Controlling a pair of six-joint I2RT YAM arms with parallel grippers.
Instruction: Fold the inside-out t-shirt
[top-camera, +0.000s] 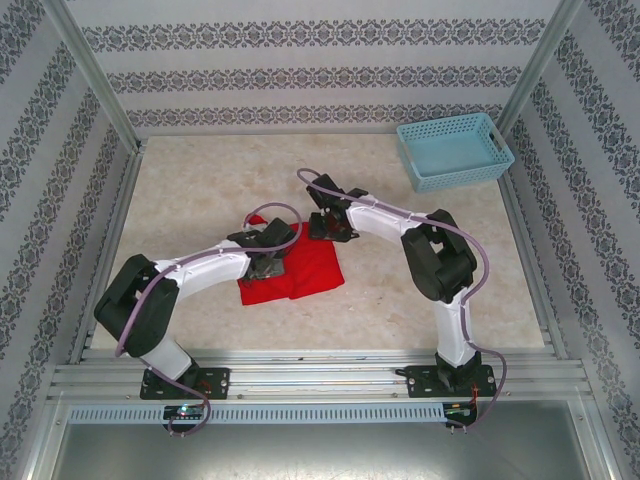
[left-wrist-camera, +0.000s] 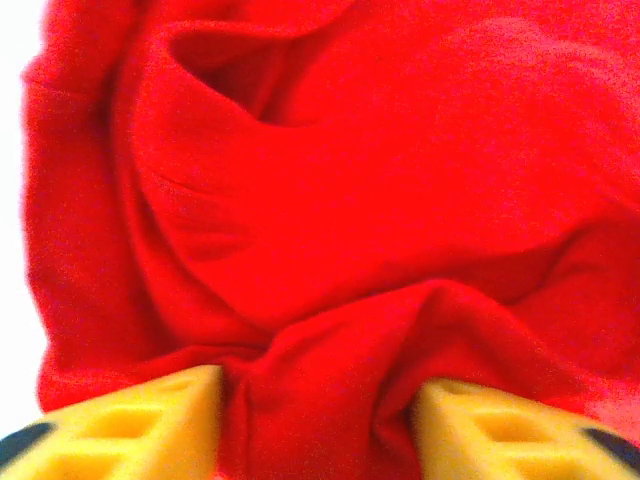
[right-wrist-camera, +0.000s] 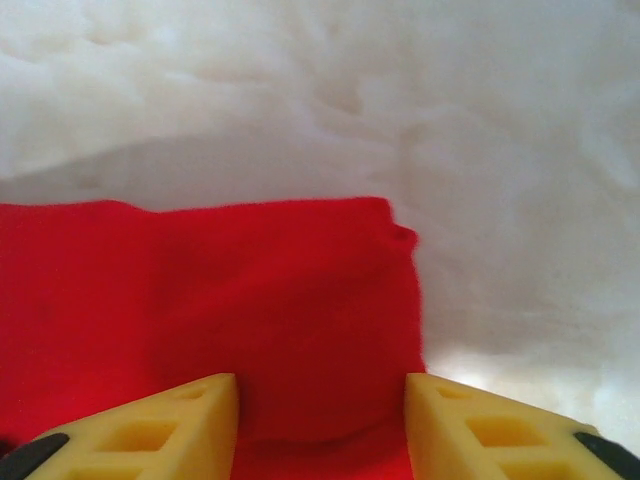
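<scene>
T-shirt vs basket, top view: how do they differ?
The t-shirt is red, while the basket is light blue. The t-shirt is soft, wrinkled cloth lying flat mid-table, and the basket is stiff latticed plastic standing at the far right corner. Both rest on the table.

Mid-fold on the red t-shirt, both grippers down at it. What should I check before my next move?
1. Cloth in left gripper: cannot tell; t-shirt bunches between its fingers, grip unclear.
2. State of right gripper: ok, jaws open over flat cloth near a corner.
3. Whole t-shirt on table: ok.
4. Arms clear of basket: ok, it sits in the far right corner.
5. Fold tidy: not ok, wrinkled at the left gripper.
</scene>
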